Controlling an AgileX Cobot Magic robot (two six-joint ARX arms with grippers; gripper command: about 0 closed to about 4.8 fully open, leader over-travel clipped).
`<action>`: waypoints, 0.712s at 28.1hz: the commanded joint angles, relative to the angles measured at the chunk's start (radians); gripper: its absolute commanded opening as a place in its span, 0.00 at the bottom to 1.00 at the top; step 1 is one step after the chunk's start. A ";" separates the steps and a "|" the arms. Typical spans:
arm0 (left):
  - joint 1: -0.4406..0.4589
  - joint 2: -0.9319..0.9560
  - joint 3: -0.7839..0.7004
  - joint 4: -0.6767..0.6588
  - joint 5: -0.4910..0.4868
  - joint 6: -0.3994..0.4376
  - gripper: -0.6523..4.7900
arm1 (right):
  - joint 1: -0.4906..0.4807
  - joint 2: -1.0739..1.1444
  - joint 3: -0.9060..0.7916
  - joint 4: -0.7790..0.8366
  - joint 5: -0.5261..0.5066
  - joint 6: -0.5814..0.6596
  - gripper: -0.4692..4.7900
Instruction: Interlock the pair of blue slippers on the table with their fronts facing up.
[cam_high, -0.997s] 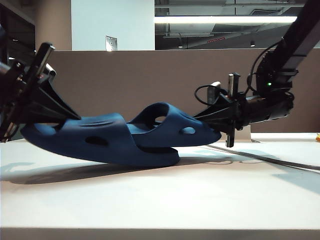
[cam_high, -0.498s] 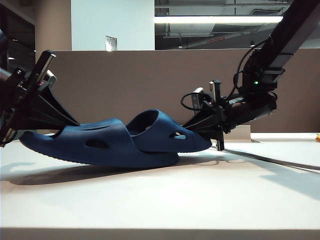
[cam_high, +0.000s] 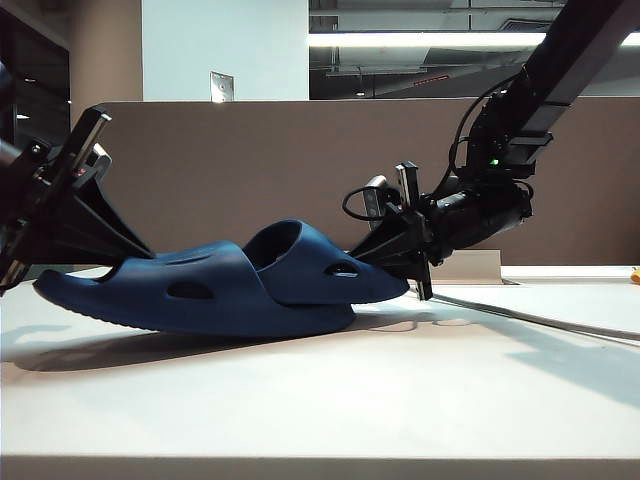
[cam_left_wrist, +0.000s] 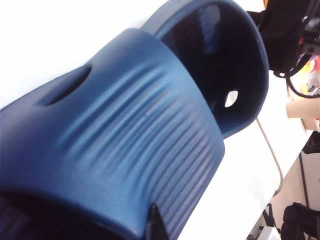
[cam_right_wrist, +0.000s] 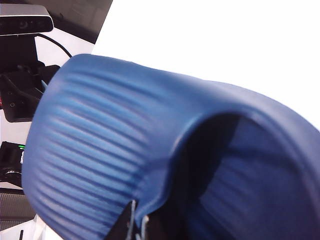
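A large, flat, matte white tabletop (cam_high: 400, 400) carries a pair of dark navy-blue moulded foam slide sandals, each with a wide ridged strap and oval side holes. The two slippers are pushed into each other end to end, straps uppermost, near the middle of the tabletop and towards its left edge in the exterior view.

The left slipper (cam_high: 190, 295) lies long and low. Its sole rests on the tabletop at the inner end and lifts slightly towards the outer end. The right slipper (cam_high: 320, 265) sits a little higher, its end tucked into the left slipper's opening, its arched strap rising above the join.

The left pincer (cam_high: 120, 255) reaches in from the tabletop's left edge and is clenched on the outer end of the left slipper. In the left wrist view only one dark fingertip (cam_left_wrist: 156, 225) shows, pressed against the ridged strap (cam_left_wrist: 150, 145) at its edge.

The right pincer (cam_high: 385, 262) comes in from the right on a black arm (cam_high: 545, 85) and is clamped on the outer end of the right slipper. In the right wrist view its fingers (cam_right_wrist: 131, 220) nip the rim of that strap (cam_right_wrist: 95, 150).

A brown partition panel (cam_high: 250, 160) stands behind the tabletop's far edge. A thin grey cable (cam_high: 530, 320) lies across the tabletop towards its right edge.
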 joint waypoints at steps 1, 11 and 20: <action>-0.009 0.000 0.006 0.024 0.014 0.029 0.11 | 0.028 0.003 -0.003 0.003 0.013 0.017 0.09; -0.009 0.000 0.006 0.025 0.011 0.027 0.11 | 0.061 0.003 -0.002 0.003 0.006 0.023 0.09; -0.009 0.000 0.006 0.021 0.012 0.026 0.11 | 0.081 0.002 -0.002 0.011 0.010 0.023 0.09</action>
